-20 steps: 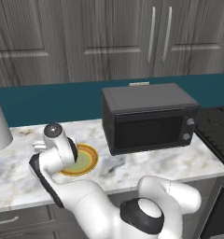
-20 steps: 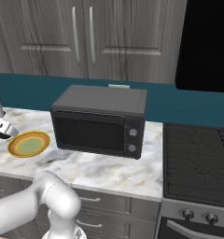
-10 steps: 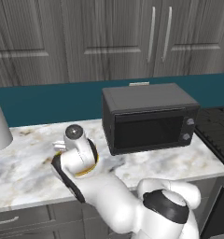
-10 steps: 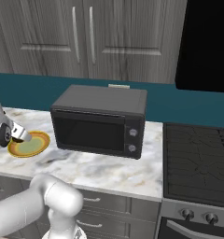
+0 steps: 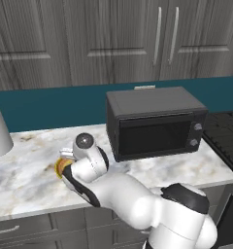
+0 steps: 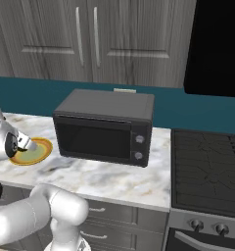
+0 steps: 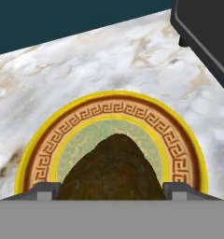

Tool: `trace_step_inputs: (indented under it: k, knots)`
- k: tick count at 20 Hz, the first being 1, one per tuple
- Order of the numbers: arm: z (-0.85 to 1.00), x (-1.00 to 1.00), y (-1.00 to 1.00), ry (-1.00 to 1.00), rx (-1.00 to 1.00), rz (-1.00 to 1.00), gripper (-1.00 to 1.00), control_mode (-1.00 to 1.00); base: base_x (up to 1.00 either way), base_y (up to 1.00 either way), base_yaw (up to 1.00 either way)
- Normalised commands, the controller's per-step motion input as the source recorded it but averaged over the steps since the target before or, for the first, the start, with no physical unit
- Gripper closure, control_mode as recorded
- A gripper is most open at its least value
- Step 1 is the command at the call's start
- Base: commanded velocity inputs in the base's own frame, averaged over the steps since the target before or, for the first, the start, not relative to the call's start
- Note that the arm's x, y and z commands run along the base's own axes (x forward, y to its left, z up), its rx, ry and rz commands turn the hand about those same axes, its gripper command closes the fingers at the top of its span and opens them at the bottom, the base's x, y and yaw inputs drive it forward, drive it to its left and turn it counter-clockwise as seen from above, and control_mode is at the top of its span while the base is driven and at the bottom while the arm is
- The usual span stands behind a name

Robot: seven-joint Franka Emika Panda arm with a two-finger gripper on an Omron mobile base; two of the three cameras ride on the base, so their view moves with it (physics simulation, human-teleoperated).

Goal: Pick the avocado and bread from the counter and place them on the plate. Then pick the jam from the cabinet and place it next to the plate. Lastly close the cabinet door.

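Hand view shows the hand point(image 7: 112, 193) pinching the avocado point(image 7: 112, 168) just above the plate point(image 7: 132, 114) on the marble table point(image 7: 109, 56), so I judge its release, the bread, the jam and the cabinet door are left.

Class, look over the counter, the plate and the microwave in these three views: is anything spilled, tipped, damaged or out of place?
Nothing stands out. The plate lies flat on the marble counter, and the avocado sits between the hand's fingertips over the plate's centre. The microwave stands square with its door shut. No spills or damage show.
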Motion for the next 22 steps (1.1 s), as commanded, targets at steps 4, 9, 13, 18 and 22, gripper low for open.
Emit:
trace_step_inputs:
  k: [4,9,13,18,22]
  knots:
    - [0.37,0.00,0.00,0.00,0.02,0.00,-1.00,-1.00,0.00,0.00,0.00]
    - [0.50,-0.04,0.00,0.00,0.02,0.00,-1.00,-1.00,0.00,0.00,0.00]
    - [0.32,-0.66,-0.11,0.00,0.00,0.00,-1.00,-1.00,0.00,0.00,0.00]
    - [0.44,-0.55,-0.03,0.00,0.00,0.00,-1.00,-1.00,0.00,0.00,0.00]
    - [0.68,-0.38,0.00,0.00,0.04,0.03,-1.00,-1.00,0.00,0.00,0.00]
